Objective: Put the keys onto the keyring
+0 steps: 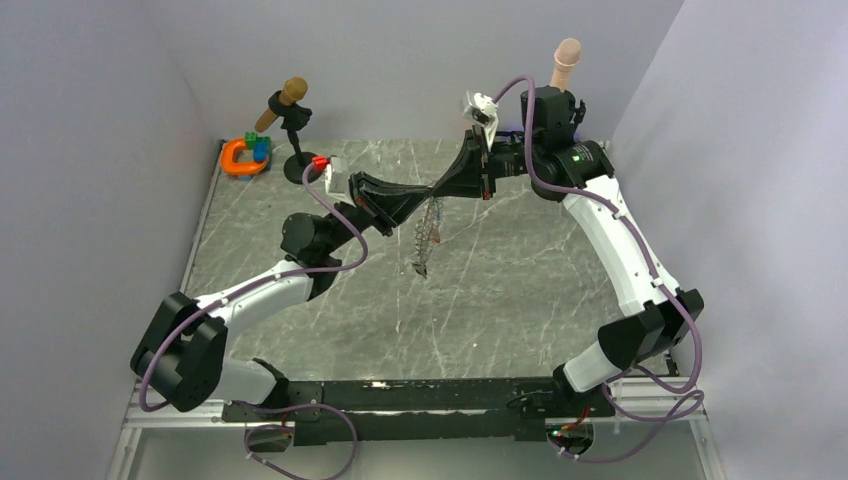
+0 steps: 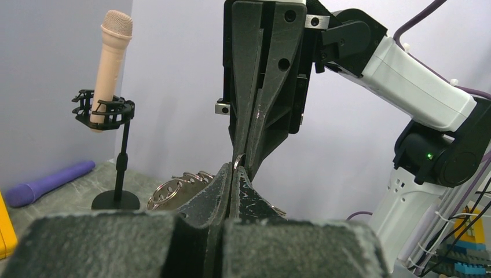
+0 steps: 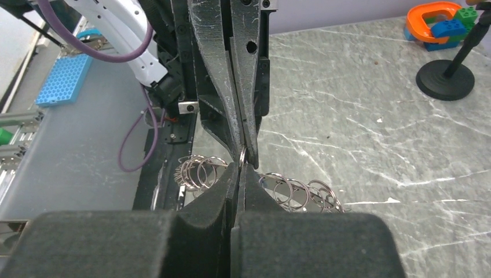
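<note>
Nearest us in the top view sit the arm bases. Past them we see the left gripper [image 1: 424,198] and right gripper [image 1: 441,190] meeting tip to tip above the worktop [image 1: 520,290], well right of the orange toy [image 1: 240,158]. The keyring [image 1: 426,238] dangles from that meeting point.

Left wrist view: we see left fingers [image 2: 217,188] pressed together and right fingers [image 2: 249,116] pressed together too, both pinching one keyring loop.

Right wrist view: same pinch, and keyring loops fan out either side, near-left of the orange toy.

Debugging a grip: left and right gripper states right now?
Left gripper: closed, pinching the keyring.
Right gripper: closed on the same keyring, tip to tip with the left.
</note>
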Robot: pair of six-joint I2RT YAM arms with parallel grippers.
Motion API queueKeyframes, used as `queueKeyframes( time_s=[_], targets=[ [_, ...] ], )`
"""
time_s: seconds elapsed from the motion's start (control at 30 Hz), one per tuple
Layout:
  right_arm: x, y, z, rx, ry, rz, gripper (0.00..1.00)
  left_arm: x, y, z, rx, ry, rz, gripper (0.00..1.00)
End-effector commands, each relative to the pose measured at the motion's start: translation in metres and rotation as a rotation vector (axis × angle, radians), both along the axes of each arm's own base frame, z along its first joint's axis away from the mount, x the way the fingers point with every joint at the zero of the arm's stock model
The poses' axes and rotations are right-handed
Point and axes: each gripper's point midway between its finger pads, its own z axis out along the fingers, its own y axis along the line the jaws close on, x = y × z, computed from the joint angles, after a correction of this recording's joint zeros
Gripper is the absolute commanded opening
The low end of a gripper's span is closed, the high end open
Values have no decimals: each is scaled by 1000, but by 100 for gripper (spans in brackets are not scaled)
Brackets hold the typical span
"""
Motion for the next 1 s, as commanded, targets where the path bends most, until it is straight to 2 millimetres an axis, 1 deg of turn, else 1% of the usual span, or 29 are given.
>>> queueKeyframes(
  time_s=[0.0, 0.1, 0.2, 0.23, 0.27, 0.3, 0.33, 0.37, 0.5, 0.53, 0.63, 0.7, 0.83, 0.93, 0.97],
  targets=[
    [-8, -2, 17, 9, -85, 15, 0, -7, 8, 34, -22, -82, 21, 0],
    [-8, -3, 15, 1, -97, 13, 0, -9, 10, 29, 15, -86, 29, 11],
    [-10, -4, 11, -6, -96, 16, 0, -10, 13, 26, 53, -93, 35, 17],
    [-11, -4, 10, -9, -98, 19, 0, -11, 14, 25, 62, -93, 34, 18],
    [-11, -4, 9, -10, -100, 20, 0, -11, 15, 24, 68, -95, 31, 16],
    [-11, -5, 8, -10, -102, 24, 0, -13, 15, 23, 74, -96, 21, 11],
    [-12, -5, 9, -8, -103, 28, 0, -13, 16, 23, 77, -98, 13, 1],
    [-13, -5, 8, -6, -103, 34, 0, -14, 16, 23, 78, -96, 1, 0],
    [-15, -5, 9, -2, -108, 45, 0, -15, 18, 23, 67, -92, -31, 0],
    [-14, -5, 9, -6, -112, 43, 0, -15, 19, 22, 68, -94, -41, 5],
    [-13, -6, 4, -30, -126, 40, 0, -19, 20, 23, 104, -121, -94, 27],
    [-12, -7, -2, -63, -147, 43, 0, -21, 20, 19, 173, -135, -120, 35],
    [-15, -9, -18, -152, -162, 50, 0, -21, 21, 5, 382, -180, -100, 45],
    [-16, -9, -24, -205, -192, 53, 0, -17, 26, -2, 515, -248, -47, 48],
    [-17, -9, -26, -221, -201, 54, 0, -18, 28, -1, 546, -260, -41, 49]
  ],
)
